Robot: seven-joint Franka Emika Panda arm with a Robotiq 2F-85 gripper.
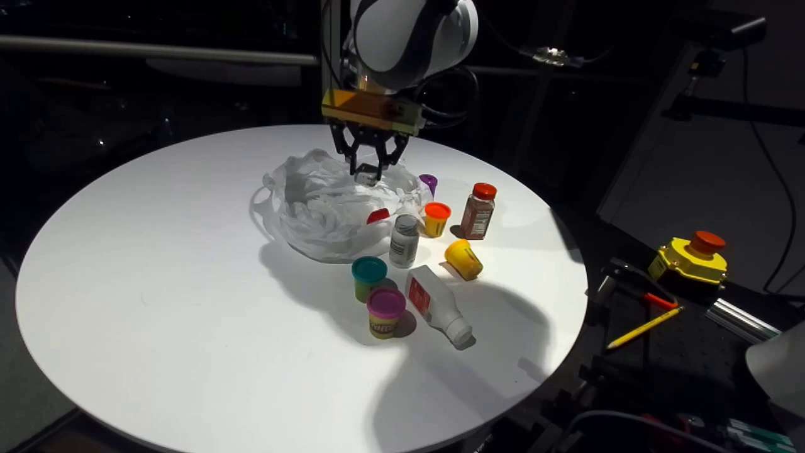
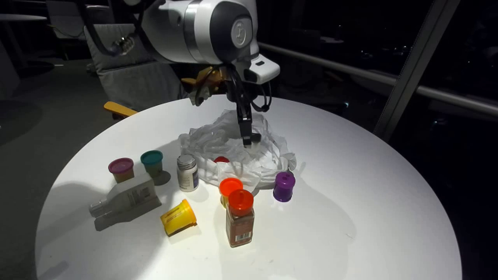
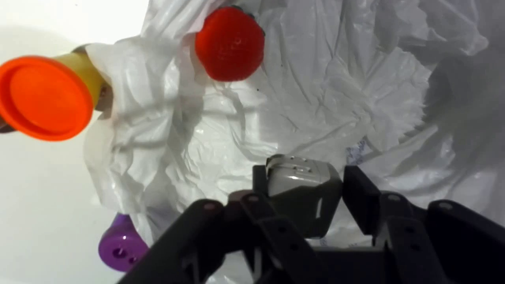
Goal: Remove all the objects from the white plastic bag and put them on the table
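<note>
The white plastic bag lies open and crumpled on the round white table; it shows in both exterior views (image 1: 314, 236) (image 2: 210, 136) and in the wrist view (image 3: 315, 71). My gripper (image 1: 367, 170) is over the bag, pointing down. It also shows in the wrist view (image 3: 302, 187), its fingers closed on a small grey and dark object (image 3: 300, 177) with rounded edges. That object appears held above the bag's inner floor. A red rounded thing (image 3: 230, 45) with a dark green edge lies inside the bag, partly hidden by bag folds in both exterior views (image 1: 377, 216) (image 2: 221, 159).
Around the bag stand a purple container (image 2: 284, 186), orange-lidded tub (image 1: 437, 219), red-lidded spice jar (image 2: 240, 223), grey-capped bottle (image 1: 404, 242), teal-lidded tub (image 1: 369, 277) and pink-lidded tub (image 1: 385, 314). A yellow tub (image 1: 464, 259) and white bottle (image 1: 437, 302) lie on their sides.
</note>
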